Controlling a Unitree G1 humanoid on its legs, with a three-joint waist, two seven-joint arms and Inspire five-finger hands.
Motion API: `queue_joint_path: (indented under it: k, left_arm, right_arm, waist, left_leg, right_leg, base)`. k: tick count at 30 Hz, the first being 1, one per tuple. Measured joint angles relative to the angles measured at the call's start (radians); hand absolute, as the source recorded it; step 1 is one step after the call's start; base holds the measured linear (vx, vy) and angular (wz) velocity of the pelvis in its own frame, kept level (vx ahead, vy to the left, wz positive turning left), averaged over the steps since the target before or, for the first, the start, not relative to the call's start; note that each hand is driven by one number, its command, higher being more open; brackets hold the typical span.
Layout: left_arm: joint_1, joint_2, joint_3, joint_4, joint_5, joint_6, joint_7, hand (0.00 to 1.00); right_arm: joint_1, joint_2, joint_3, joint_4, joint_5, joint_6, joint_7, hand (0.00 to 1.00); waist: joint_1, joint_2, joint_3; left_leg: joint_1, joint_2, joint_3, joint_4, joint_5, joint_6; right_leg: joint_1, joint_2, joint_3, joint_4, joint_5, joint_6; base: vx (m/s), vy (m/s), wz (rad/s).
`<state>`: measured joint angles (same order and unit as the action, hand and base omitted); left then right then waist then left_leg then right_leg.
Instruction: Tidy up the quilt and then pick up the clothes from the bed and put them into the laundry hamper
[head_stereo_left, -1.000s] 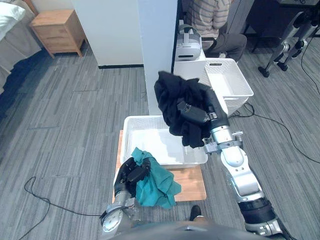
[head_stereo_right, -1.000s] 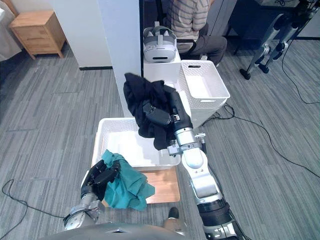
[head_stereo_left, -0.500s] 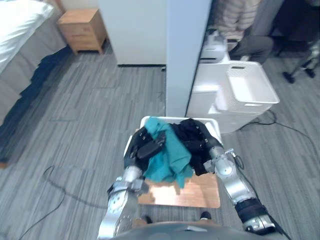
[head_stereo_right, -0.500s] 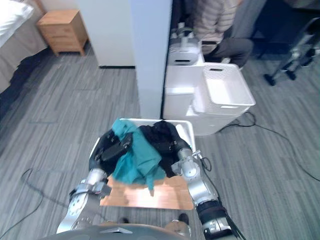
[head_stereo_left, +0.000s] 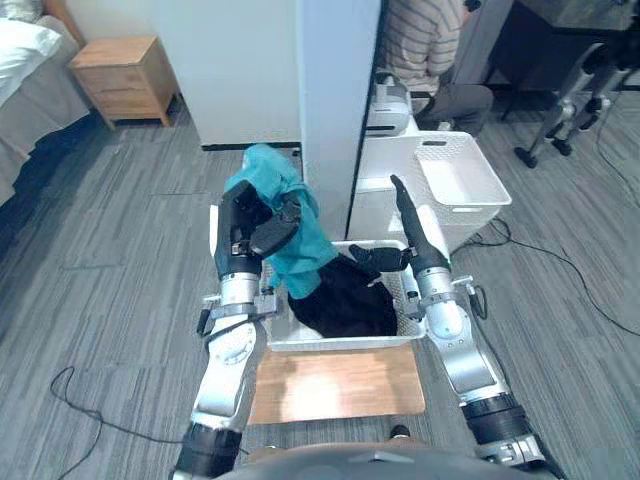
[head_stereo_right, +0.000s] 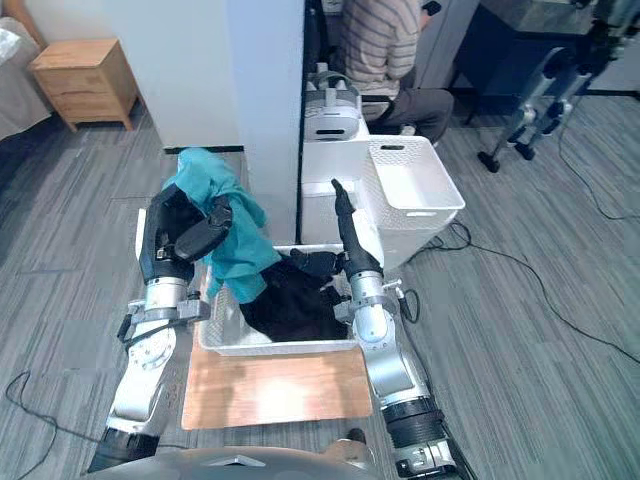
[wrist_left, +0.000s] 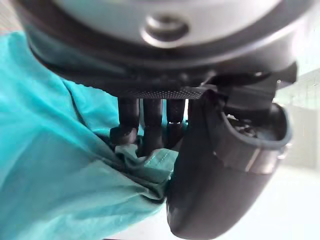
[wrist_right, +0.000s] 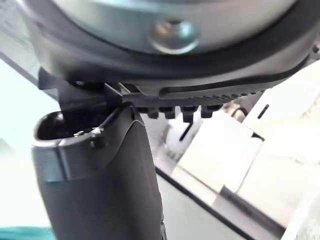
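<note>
I count two pieces of clothing: one teal garment (head_stereo_left: 290, 235) and one black garment (head_stereo_left: 345, 300). Two white baskets: the near basket (head_stereo_left: 300, 343) and the far-right basket (head_stereo_left: 465, 175). One wooden board (head_stereo_left: 335, 385), one nightstand (head_stereo_left: 120, 75), one headset (head_stereo_right: 325, 108), one seated person (head_stereo_left: 420, 45)

Teal cloth (head_stereo_left: 295, 240): thin fabric, matt, creased; black cloth (head_stereo_left: 345, 300): soft fabric, matt; hamper (head_stereo_left: 330, 343): white plastic, perforated walls, slight sheen; basket (head_stereo_left: 470, 185): same white mesh plastic; board (head_stereo_left: 335, 385): pale wood, smooth, satin; nightstand (head_stereo_left: 120, 75): wood, matt; floor (head_stereo_left: 120, 250): grey, streaked, matt; L hand (head_stereo_left: 242, 225) & R hand (head_stereo_left: 415, 235): dark matt plastic.
</note>
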<state>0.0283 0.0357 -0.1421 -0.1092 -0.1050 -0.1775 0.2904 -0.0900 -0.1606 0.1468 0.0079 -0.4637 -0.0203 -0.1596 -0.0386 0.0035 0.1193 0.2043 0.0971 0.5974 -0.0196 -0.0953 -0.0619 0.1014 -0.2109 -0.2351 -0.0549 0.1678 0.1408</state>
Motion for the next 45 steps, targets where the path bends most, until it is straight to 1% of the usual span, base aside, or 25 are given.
queue_joint_path:
  k: [2,3,5,6,7,8,11,15,16,20,22,24,26,29,31,34,36,37,39,40,42,44,45]
  left_arm:
    - [-0.015,0.009,0.004,0.073,0.003,0.02,0.012,0.0]
    - [-0.028,0.015,0.004,0.136,0.013,0.04,0.013,0.0]
    - [-0.028,0.022,0.004,0.178,0.037,0.068,0.01,0.0]
    - [-0.024,0.022,0.0,0.191,0.037,0.089,0.006,0.0]
    - [-0.018,0.022,-0.002,0.19,0.038,0.094,-0.002,0.0]
    - [-0.005,0.02,-0.008,0.186,0.038,0.095,-0.024,0.0]
    - [0.024,0.023,-0.008,0.168,0.038,0.093,-0.084,0.0]
    - [0.069,0.041,-0.008,0.191,0.037,0.072,-0.134,0.0]
    - [0.075,0.045,-0.008,0.212,0.035,0.071,-0.148,1.0]
    - [0.082,0.061,-0.007,0.321,0.036,0.07,-0.175,1.0]
    - [0.083,0.063,-0.004,0.383,0.064,0.083,-0.192,1.0]
    - [0.09,0.058,-0.005,0.401,0.141,0.108,-0.2,1.0]
    - [0.096,0.051,0.001,0.402,0.192,0.119,-0.202,1.0]
    - [0.099,0.039,0.047,0.398,0.196,0.12,-0.186,1.0]
    - [0.1,0.039,0.082,0.376,0.196,0.12,-0.172,1.0]
    - [0.106,0.04,0.143,0.283,0.194,0.12,-0.154,1.0]
    - [0.118,0.041,0.176,0.153,0.189,0.116,-0.146,1.0]
    - [0.125,0.041,0.183,0.118,0.186,0.112,-0.146,1.0]
    - [0.139,0.041,0.204,0.023,0.174,0.08,-0.135,1.0]
    - [0.142,0.039,0.215,0.004,0.159,0.062,-0.13,1.0]
    - [0.16,0.031,0.247,-0.027,0.101,0.033,-0.118,1.0]
    - [0.193,0.001,0.303,-0.032,0.043,0.006,-0.115,1.0]
    - [0.209,-0.015,0.326,-0.031,0.017,0.004,-0.114,1.0]
  right_arm:
    - [0.009,-0.001,-0.013,-0.032,0.0,-0.002,-0.007,1.0]
    - [0.02,-0.002,-0.024,-0.06,0.0,-0.004,-0.008,1.0]
    - [0.038,-0.006,-0.033,-0.083,0.0,-0.01,-0.008,1.0]
    - [0.06,-0.025,-0.046,-0.106,0.001,-0.012,-0.009,1.0]
    - [0.071,-0.041,-0.052,-0.116,0.0,-0.014,-0.009,1.0]
    - [0.099,-0.069,-0.07,-0.136,0.001,-0.015,-0.009,1.0]
    - [0.166,-0.089,-0.127,-0.164,0.001,-0.017,-0.009,1.0]
    - [0.211,-0.104,-0.139,-0.164,0.001,-0.017,-0.001,1.0]
    - [0.22,-0.105,-0.138,-0.164,0.002,-0.018,0.004,1.0]
    - [0.235,-0.105,-0.128,-0.163,0.009,-0.031,0.028,1.0]
    - [0.237,-0.105,-0.121,-0.163,0.011,-0.034,0.038,1.0]
    - [0.248,-0.105,-0.121,-0.162,0.021,-0.037,0.044,1.0]
    - [0.274,-0.105,-0.121,-0.157,0.034,-0.039,0.046,1.0]
    - [0.319,-0.095,-0.131,-0.105,0.044,-0.048,0.056,1.0]
    - [0.343,-0.074,-0.153,-0.058,0.045,-0.048,0.064,1.0]
    - [0.355,-0.048,-0.192,0.018,0.059,-0.041,0.069,1.0]
    - [0.359,-0.021,-0.246,0.042,0.093,-0.022,0.07,1.0]
    - [0.359,-0.02,-0.259,0.048,0.097,-0.02,0.07,1.0]
    - [0.358,-0.017,-0.319,0.084,0.136,-0.016,0.064,1.0]
    - [0.356,-0.01,-0.344,0.102,0.157,-0.015,0.06,1.0]
    - [0.353,0.013,-0.391,0.142,0.202,-0.012,0.051,1.0]
    - [0.354,0.026,-0.423,0.199,0.218,-0.006,0.038,1.0]
    - [0.354,0.032,-0.439,0.226,0.218,-0.004,0.037,1.0]
  waist:
    - [-0.003,-0.01,0.001]
    - [-0.012,-0.02,-0.001]
    - [-0.023,-0.026,-0.003]
    - [-0.031,-0.028,-0.003]
    - [-0.035,-0.028,-0.002]
    - [-0.044,-0.028,-0.002]
    - [-0.05,-0.028,-0.003]
    - [-0.054,-0.028,-0.003]
    - [-0.055,-0.028,-0.003]
    - [-0.059,-0.027,-0.006]
    - [-0.07,-0.027,-0.007]
    - [-0.074,-0.028,-0.008]
    - [-0.073,-0.03,-0.013]
    - [-0.074,-0.034,-0.022]
    - [-0.074,-0.034,-0.028]
    - [-0.073,-0.03,-0.033]
    - [-0.075,-0.025,-0.036]
    - [-0.075,-0.024,-0.037]
    - [-0.073,-0.016,-0.043]
    - [-0.072,-0.013,-0.045]
    - [-0.071,-0.007,-0.049]
    - [-0.073,-0.001,-0.052]
    - [-0.073,0.0,-0.053]
  left_leg:
    - [0.0,-0.001,0.028,0.0,-0.001,-0.008]
    - [-0.004,-0.002,0.044,0.0,0.0,-0.01]
    - [-0.005,-0.002,0.059,0.0,0.0,-0.011]
    - [-0.005,-0.002,0.067,0.0,-0.001,-0.013]
    - [-0.005,-0.002,0.069,0.0,-0.001,-0.013]
    - [-0.005,-0.002,0.069,-0.001,-0.002,-0.014]
    - [-0.006,0.0,0.073,-0.001,-0.002,-0.014]
    - [-0.008,0.0,0.083,-0.001,-0.001,-0.014]
    - [-0.01,-0.001,0.089,-0.001,-0.001,-0.015]
    - [-0.021,-0.005,0.112,0.0,0.001,-0.019]
    - [-0.021,-0.004,0.117,0.001,0.002,-0.02]
    - [-0.022,-0.003,0.118,0.001,0.003,-0.021]
    - [-0.023,-0.003,0.118,0.001,0.004,-0.022]
    - [-0.024,-0.002,0.106,0.001,0.007,-0.021]
    - [-0.025,-0.001,0.092,0.0,0.012,-0.02]
    - [-0.033,-0.003,0.076,-0.001,0.017,-0.015]
    - [-0.041,-0.005,0.052,-0.002,0.024,-0.011]
    - [-0.038,-0.005,0.049,-0.002,0.025,-0.011]
    - [-0.038,-0.004,0.033,-0.004,0.027,-0.011]
    - [-0.038,-0.004,0.028,-0.006,0.03,-0.011]
    - [-0.037,-0.005,0.022,-0.017,0.037,-0.011]
    - [-0.036,-0.008,0.012,-0.033,0.048,-0.01]
    - [-0.035,-0.009,0.009,-0.04,0.053,-0.01]
  right_leg:
    - [-0.019,0.003,0.025,0.0,0.0,0.0]
    - [-0.035,0.005,0.042,-0.001,0.0,0.0]
    - [-0.044,0.007,0.052,-0.001,0.0,0.0]
    - [-0.049,0.009,0.056,-0.001,0.0,0.0]
    - [-0.051,0.009,0.059,-0.002,0.0,0.0]
    - [-0.051,0.009,0.062,-0.001,0.0,0.0]
    - [-0.055,0.013,0.068,-0.001,0.0,0.0]
    - [-0.064,0.013,0.075,-0.002,0.0,0.0]
    - [-0.071,0.013,0.082,-0.002,0.0,0.0]
    - [-0.096,0.013,0.105,-0.002,0.002,0.002]
    - [-0.098,0.014,0.106,-0.003,0.002,0.003]
    - [-0.098,0.015,0.105,-0.006,0.006,0.009]
    - [-0.097,0.015,0.104,-0.012,0.009,0.013]
    - [-0.086,0.014,0.092,-0.018,0.01,0.015]
    - [-0.08,0.014,0.077,-0.018,0.01,0.015]
    - [-0.077,0.008,0.065,-0.017,0.01,0.015]
    - [-0.07,0.003,0.041,-0.017,0.01,0.015]
    - [-0.066,0.003,0.038,-0.017,0.01,0.015]
    - [-0.055,0.002,0.022,-0.016,0.01,0.015]
    - [-0.051,0.002,0.018,-0.015,0.01,0.015]
    - [-0.048,0.003,0.016,-0.016,0.01,0.015]
    - [-0.047,0.003,0.007,-0.016,0.01,0.015]
    - [-0.046,0.003,0.003,-0.016,0.01,0.015]
  base:
    - [-0.08,-0.04,-0.47]
    - [-0.09,-0.051,-0.45]
    - [-0.05,-0.046,-0.29]
    - [-0.04,-0.045,-0.2]
    - [-0.02,-0.044,-0.12]
    - [-0.01,-0.034,-0.04]
    - [-0.02,-0.042,-0.05]
    - [-0.04,-0.038,-0.09]
    - [-0.07,-0.04,-0.16]
    - [-0.06,-0.037,-0.18]
    - [-0.05,-0.04,-0.07]
    - [-0.05,-0.033,-0.02]
    - [-0.04,-0.03,0.0]
    - [-0.05,-0.044,0.1]
    - [-0.05,-0.04,0.2]
    - [-0.05,-0.033,0.19]
    - [-0.06,-0.035,0.27]
    - [-0.05,-0.034,0.2]
    - [-0.06,-0.033,0.2]
    - [-0.06,-0.03,0.19]
    - [-0.06,-0.03,0.12]
    - [-0.05,-0.031,0.12]
    - [-0.05,-0.032,0.14]
